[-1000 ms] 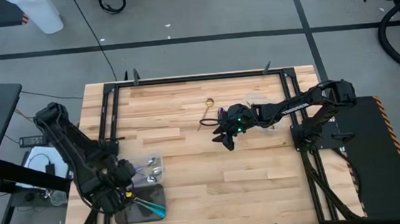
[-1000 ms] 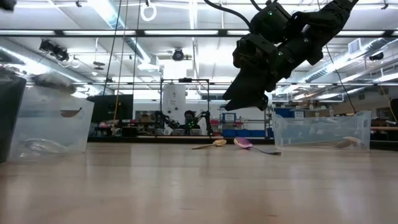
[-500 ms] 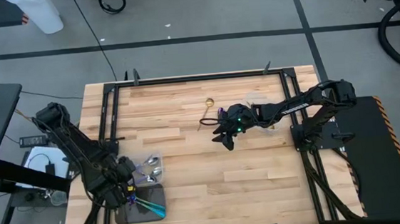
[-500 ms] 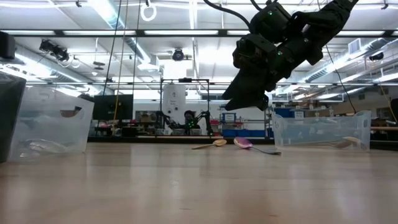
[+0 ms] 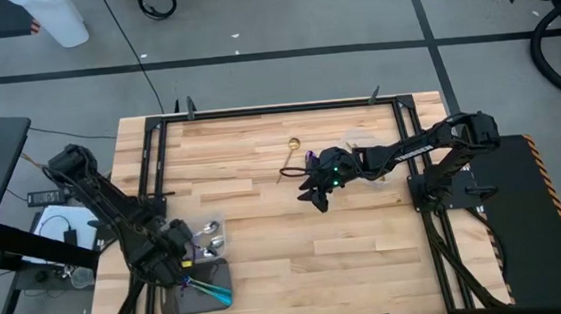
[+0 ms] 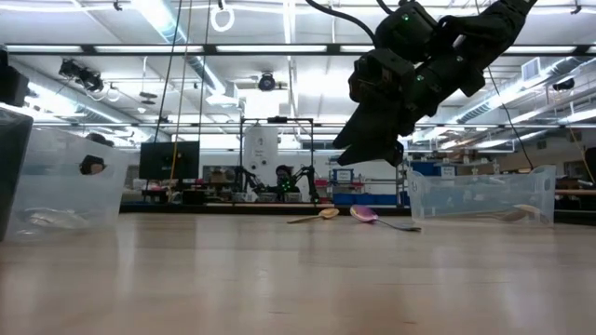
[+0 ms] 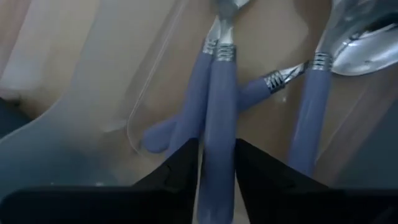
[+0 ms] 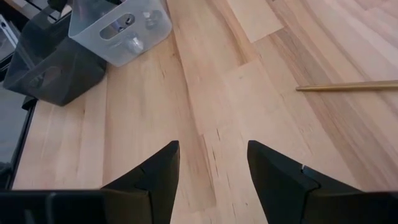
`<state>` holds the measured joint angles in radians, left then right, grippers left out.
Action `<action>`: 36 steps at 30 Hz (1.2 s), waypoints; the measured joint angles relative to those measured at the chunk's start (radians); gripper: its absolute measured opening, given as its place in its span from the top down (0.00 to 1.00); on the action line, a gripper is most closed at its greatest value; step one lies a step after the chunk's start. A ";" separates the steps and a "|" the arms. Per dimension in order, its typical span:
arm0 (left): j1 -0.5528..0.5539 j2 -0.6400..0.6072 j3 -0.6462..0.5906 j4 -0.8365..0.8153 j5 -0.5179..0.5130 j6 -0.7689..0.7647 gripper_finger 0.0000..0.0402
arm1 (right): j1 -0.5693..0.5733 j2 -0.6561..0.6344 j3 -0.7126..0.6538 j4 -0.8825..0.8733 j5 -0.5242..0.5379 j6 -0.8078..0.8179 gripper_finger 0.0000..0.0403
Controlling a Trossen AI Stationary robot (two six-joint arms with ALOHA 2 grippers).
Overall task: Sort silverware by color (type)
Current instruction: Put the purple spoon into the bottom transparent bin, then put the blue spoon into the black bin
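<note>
The silverware closest to me is a bunch of shiny metal spoons with soft purple-blue handles [image 7: 217, 118]. They lie in the see-through plastic tray [image 5: 210, 239] at the near left corner of the table. One handle runs right through the left gripper [image 7: 217, 146], which hangs low over that tray. I cannot tell if it is squeezing that handle or has let go.

I think the job right now is to leave this spoon with its friends. To do it well, I would open wide, then lift straight up, so the spoon does not get dragged out. I would keep away from the tray wall so the tray does not slide.

Just beside it sits the dark grey tray [image 5: 199, 289] with teal-handled pieces [image 5: 211, 291] inside.

Farther off, the right gripper [image 5: 315, 189] floats over the middle of the wooden table [image 5: 269, 268]. It is partly open and holds nothing. Past it lie a thin gold spoon [image 6: 317, 216] and a purple spoon [image 6: 372, 216], flat on the wood. Those still need sorting.

At the far right there is another see-through tray [image 6: 480, 195].

Some things are hard to see. The spoon bowls in the near tray are cut off, so I cannot count them. The right arm covers part of the purple spoon from above. I cannot make out what is in the far tray.
</note>
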<state>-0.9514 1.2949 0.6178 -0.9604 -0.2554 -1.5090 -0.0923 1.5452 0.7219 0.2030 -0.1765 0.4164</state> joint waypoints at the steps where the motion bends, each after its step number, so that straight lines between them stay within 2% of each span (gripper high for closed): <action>1: 0.011 0.000 0.000 0.000 0.010 0.019 0.71 | 0.000 0.000 0.000 0.000 0.000 0.000 0.51; 6: 0.061 -0.027 0.002 -0.002 0.033 0.109 0.66 | 0.000 0.000 0.000 0.001 0.000 0.003 0.51; 17: 0.179 -0.117 0.070 -0.011 0.010 0.342 0.66 | 0.001 0.000 0.000 0.004 0.027 0.001 0.51; 24: 0.263 -0.126 0.135 -0.004 -0.148 0.494 0.66 | 0.008 0.008 0.000 -0.003 0.115 -0.008 0.51; 27: 0.308 -0.126 0.139 0.033 -0.284 0.558 0.66 | 0.025 0.008 0.000 -0.007 0.165 -0.017 0.51; 30: 0.361 -0.124 0.139 0.080 -0.403 0.611 0.67 | 0.050 0.008 0.000 -0.053 0.277 -0.018 0.51; 36: 0.493 -0.124 0.139 0.204 -0.431 0.793 0.66 | 0.093 0.008 0.000 -0.155 0.431 0.025 0.51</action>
<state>-0.4579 1.1713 0.7567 -0.7566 -0.6865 -0.7161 0.0010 1.5528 0.7223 0.0483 0.2542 0.4415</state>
